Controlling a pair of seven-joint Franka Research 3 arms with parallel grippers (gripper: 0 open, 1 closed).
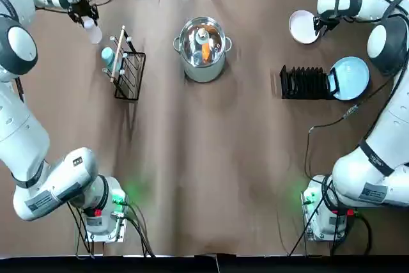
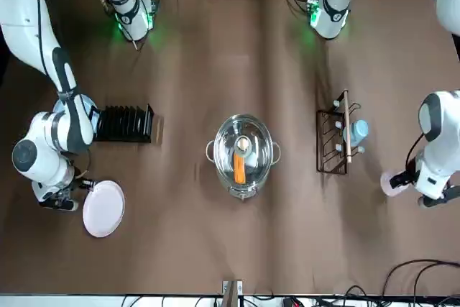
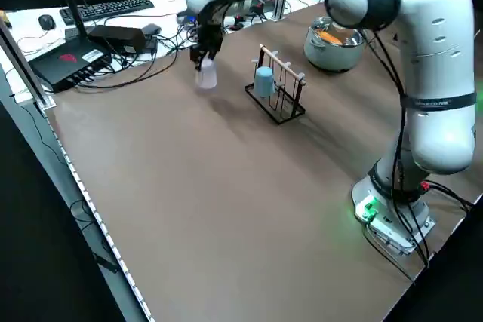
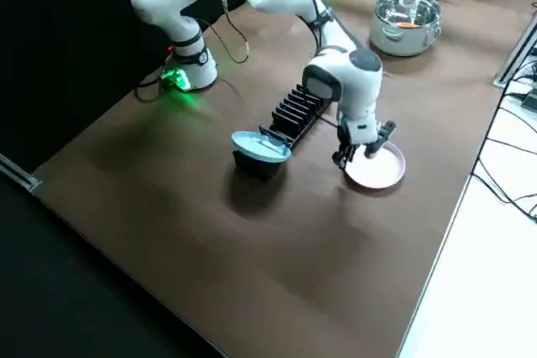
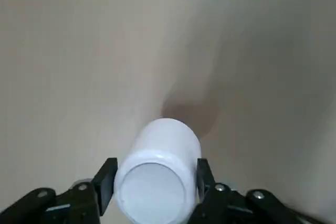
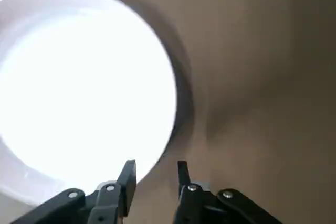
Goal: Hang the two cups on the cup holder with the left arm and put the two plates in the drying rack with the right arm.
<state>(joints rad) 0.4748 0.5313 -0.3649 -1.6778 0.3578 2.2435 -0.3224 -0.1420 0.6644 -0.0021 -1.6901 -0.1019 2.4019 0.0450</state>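
1. We are starting with the white cup (image 5: 156, 179): the left gripper (image 1: 87, 16) is pinching it, one finger on each side of the body, and carrying it clear of the table at the far left.
2. In the left wrist view the cup's round end is facing the camera, so its long axis is running straight out from between the fingers. We cannot see the handle.
3. The cup holder (image 1: 128, 65) is standing just beside the cup, toward the table's middle, with the light blue cup (image 1: 108, 55) already hanging off its wooden bar. We are judging the coming move as a short sideways carry toward the pegs, keeping clear of the hung cup.
4. Over on the other side, the white plate (image 1: 303, 26) is lying flat on the table at the far right, beyond the drying rack (image 1: 305, 82).
5. The right gripper (image 6: 155, 174) is hanging at the plate's near rim, fingers spread a little, one over the rim and one outside it, not yet closed.
6. The light blue plate (image 1: 351, 77) is already leaning at the rack's outer end, so the white plate is having to travel back toward the rack's free slots.
7. The steel pot (image 1: 202, 48) is sitting mid-table, well apart from both jobs.
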